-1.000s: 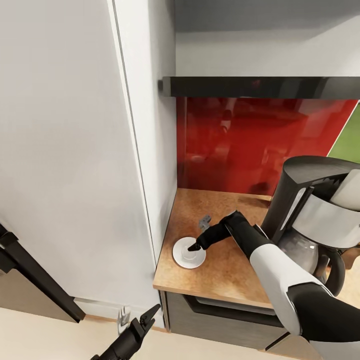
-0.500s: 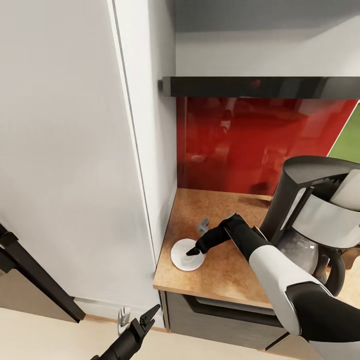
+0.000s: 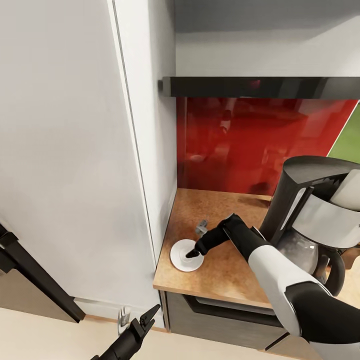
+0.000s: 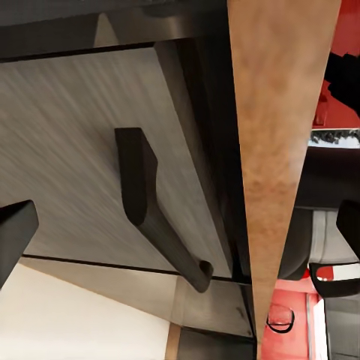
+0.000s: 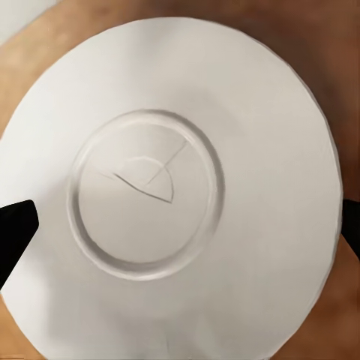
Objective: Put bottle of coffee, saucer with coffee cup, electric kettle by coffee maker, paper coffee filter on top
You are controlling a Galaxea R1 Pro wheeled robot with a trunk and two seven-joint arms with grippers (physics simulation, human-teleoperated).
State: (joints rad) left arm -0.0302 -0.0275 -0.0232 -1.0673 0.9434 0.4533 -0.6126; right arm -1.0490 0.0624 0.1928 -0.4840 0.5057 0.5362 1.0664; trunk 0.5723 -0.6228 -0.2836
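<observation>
Head view, centre of frame: the right pincer [image 3: 196, 240] hangs directly over the saucer [image 3: 186, 254], which lies flat on the table [image 3: 220, 270] near its front-left corner, just beside the white cabinet wall [image 3: 150, 175] and lower left of the coffee maker [image 3: 312, 215]. In the right wrist view the 2 dark fingertips [image 5: 15, 232] sit at opposite edges of the frame with the saucer [image 5: 172, 180] between them, so the right pincer is spread and grips nothing; whether a tip touches the plate cannot be told.

Saucer: plain white, round, shallow, with 1 raised ring marking the cup seat and a faint wedge-shaped line inside that ring. No cup rests on it.

Step in hand, judged: placing or adjusting the saucer. Done well, the plate should lie flat and nearer the coffee maker, clear of the table edge; a thin rim calls for a grip at the edge, with a low, level motion to avoid tipping.

Lower left of the head view: the left pincer [image 3: 134, 320] hangs below table level, fingers parted, empty.
</observation>
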